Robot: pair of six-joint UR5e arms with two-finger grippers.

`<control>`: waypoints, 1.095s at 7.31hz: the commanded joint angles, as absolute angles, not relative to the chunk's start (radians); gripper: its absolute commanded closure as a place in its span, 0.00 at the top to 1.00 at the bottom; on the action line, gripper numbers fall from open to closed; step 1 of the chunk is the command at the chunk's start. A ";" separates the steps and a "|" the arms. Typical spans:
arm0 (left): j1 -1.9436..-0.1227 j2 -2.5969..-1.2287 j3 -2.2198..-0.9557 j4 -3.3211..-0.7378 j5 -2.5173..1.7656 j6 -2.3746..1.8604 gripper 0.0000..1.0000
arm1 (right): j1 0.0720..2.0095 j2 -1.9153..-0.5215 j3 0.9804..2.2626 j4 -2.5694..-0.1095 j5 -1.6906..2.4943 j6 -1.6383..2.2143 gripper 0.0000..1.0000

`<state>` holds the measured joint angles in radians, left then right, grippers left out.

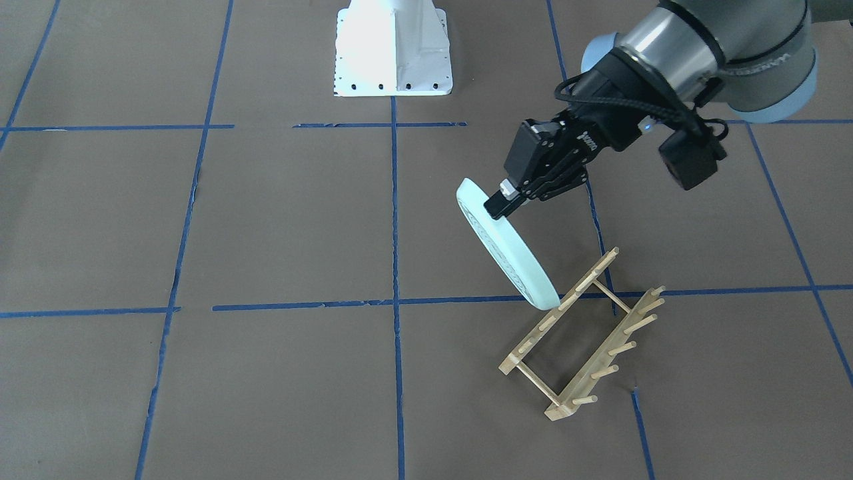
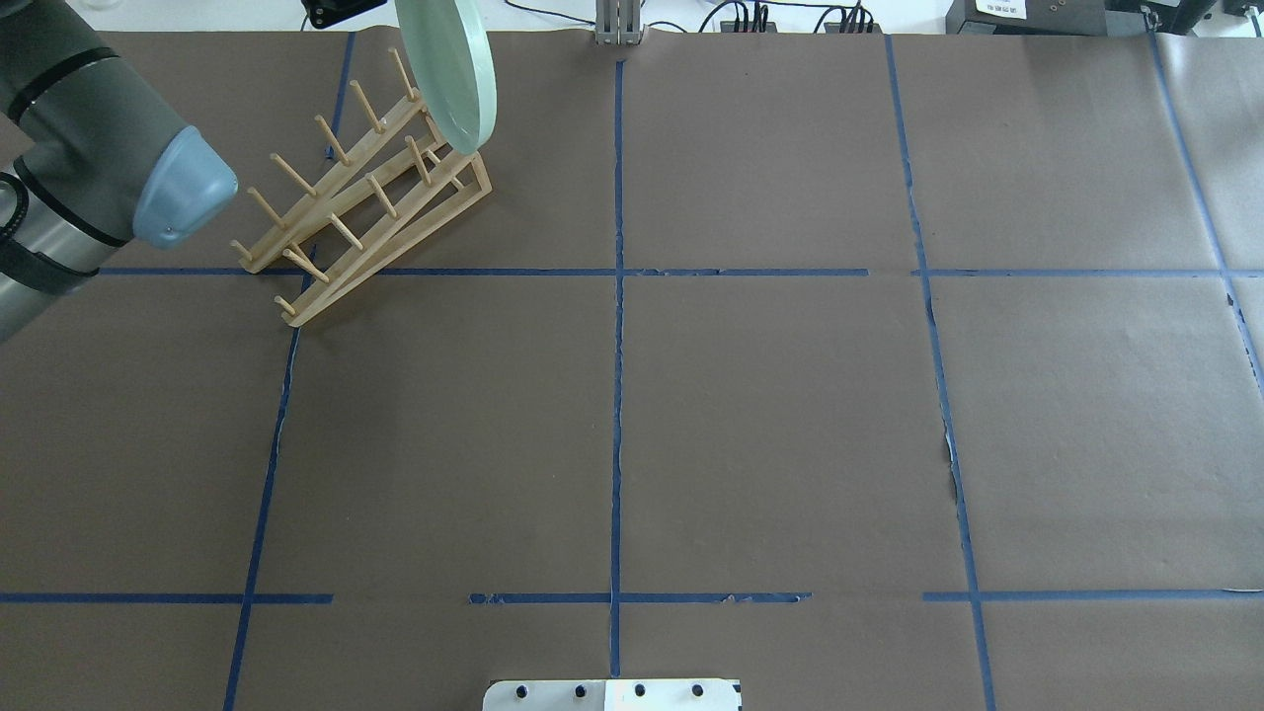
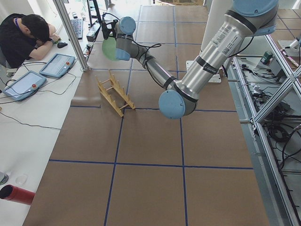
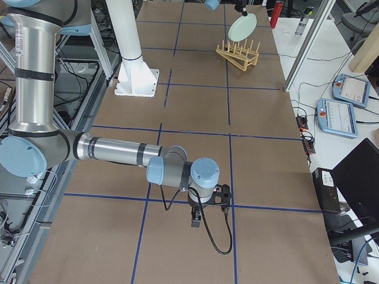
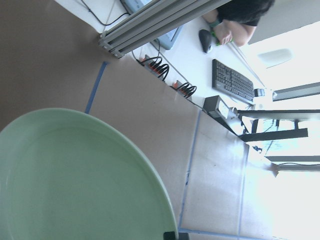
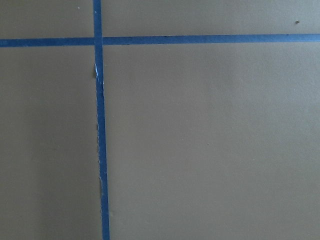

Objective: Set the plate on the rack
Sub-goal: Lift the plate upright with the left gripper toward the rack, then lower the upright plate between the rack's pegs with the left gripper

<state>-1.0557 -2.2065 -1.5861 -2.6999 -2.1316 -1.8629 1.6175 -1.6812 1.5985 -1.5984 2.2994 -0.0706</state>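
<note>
— How many things are counted?
— One plate and one rack. The plate is held tilted on edge at the rack's 11 o'clock end.
— And the fingers?
— The left gripper is clamped on the plate's rim. The right gripper is open and empty.

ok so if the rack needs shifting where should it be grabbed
Probably a side rail of the rack, pinched from above between two pegs, at the end away from the plate: rails are narrow and straight, dowels thin.
</note>
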 commanded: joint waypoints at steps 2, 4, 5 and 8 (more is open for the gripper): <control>-1.085 -2.145 -1.378 -3.089 -1.959 -1.931 0.00 | 1.617 -1.681 1.598 -1.598 2.299 -0.071 1.00; -1.077 -2.140 -1.324 -3.092 -1.867 -1.948 0.00 | 1.618 -1.681 1.598 -1.598 2.299 -0.071 1.00; -1.074 -2.140 -1.300 -3.093 -1.847 -1.947 0.00 | 1.617 -1.681 1.598 -1.598 2.299 -0.071 1.00; -1.063 -2.144 -1.289 -3.099 -1.810 -1.948 0.00 | 1.618 -1.681 1.598 -1.598 2.299 -0.071 1.00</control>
<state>-1.0692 -2.1417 -1.2923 -3.0971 -1.8261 -1.9476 1.6181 -1.6812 1.5984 -1.5984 2.2994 -0.0706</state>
